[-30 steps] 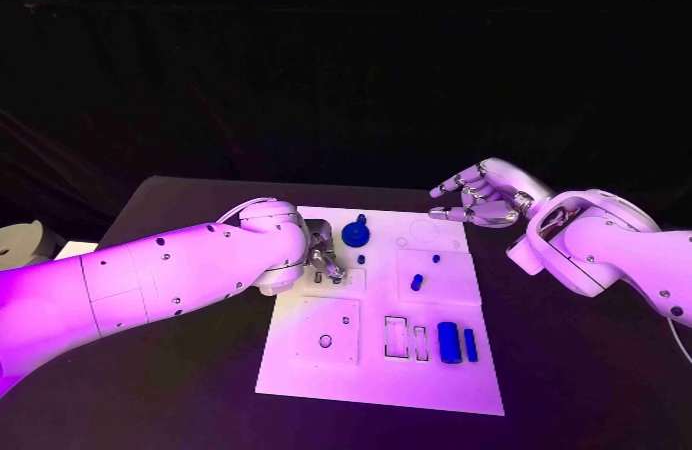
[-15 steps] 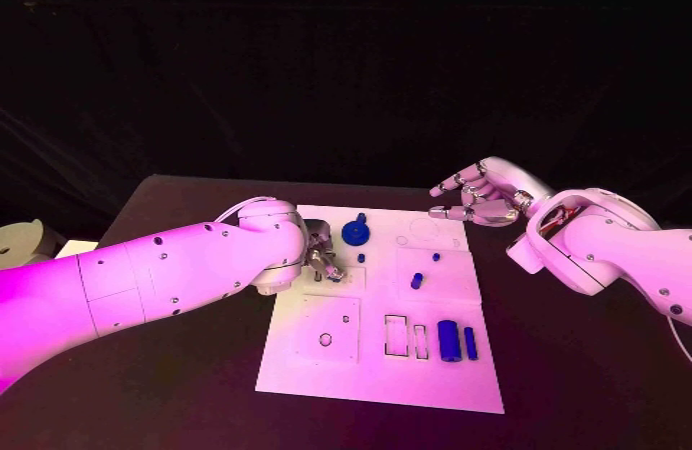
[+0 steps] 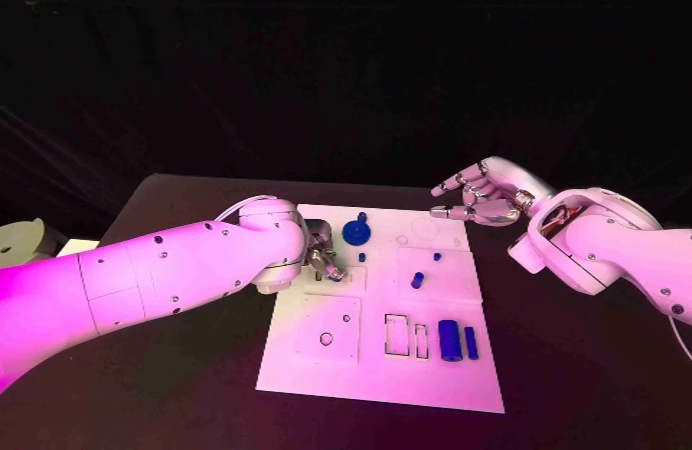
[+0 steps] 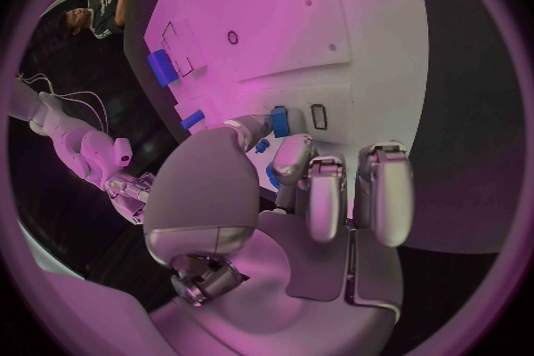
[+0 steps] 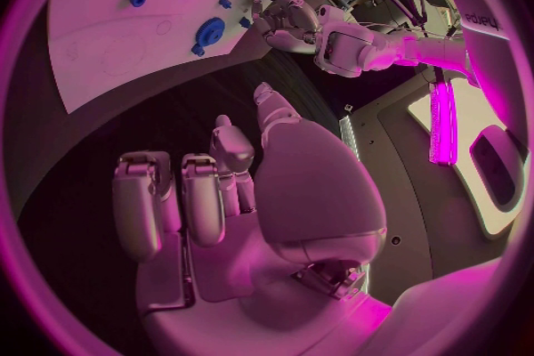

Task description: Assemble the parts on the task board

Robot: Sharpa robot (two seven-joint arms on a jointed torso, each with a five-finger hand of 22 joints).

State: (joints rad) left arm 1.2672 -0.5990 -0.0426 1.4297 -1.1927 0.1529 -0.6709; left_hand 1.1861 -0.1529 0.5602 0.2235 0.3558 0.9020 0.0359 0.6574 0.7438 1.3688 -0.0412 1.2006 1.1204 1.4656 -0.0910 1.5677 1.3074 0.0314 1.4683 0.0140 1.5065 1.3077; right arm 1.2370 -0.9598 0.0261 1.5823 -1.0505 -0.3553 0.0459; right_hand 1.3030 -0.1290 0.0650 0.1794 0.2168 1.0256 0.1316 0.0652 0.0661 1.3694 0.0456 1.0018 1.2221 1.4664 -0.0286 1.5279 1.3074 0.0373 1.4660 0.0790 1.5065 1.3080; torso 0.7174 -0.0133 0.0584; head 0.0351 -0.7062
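Task board (image 3: pixel 378 365): white plate in the middle of the black table (image 3: pixel 173 370), long axis running away from the robot, near end toward the camera in the head view. Its surface carries raised square panels and cut-out slots.

Left arm (image 3: pixel 130 280) comes in low across the table; left hand (image 3: pixel 320 253) sits over the board's left edge, at about the far third. Fingers curled down toward the board around a small blue part (image 4: pixel 279 121). The fingertips pinch this piece.

Right hand (image 3: pixel 483 196) hangs above the table just off the board's far right corner, apart from the board. Fingers partly curled yet spread, nothing between them.

Parts, largest first:
- Round blue piece (image 3: pixel 356 234) with a stub on top, at the far end of the board, just right of the left hand.
- Blue cylinder (image 3: pixel 449 341), lying flat near the board's near right, long axis along the board's length.
- Thin blue bar (image 3: pixel 470 343), just beside the cylinder on its right, parallel to it.
- Short blue peg (image 3: pixel 417 281) on the right-hand square panel, mid-board, long axis roughly along the board.
- Tiny blue piece (image 3: pixel 361 258) between the round piece and the peg.
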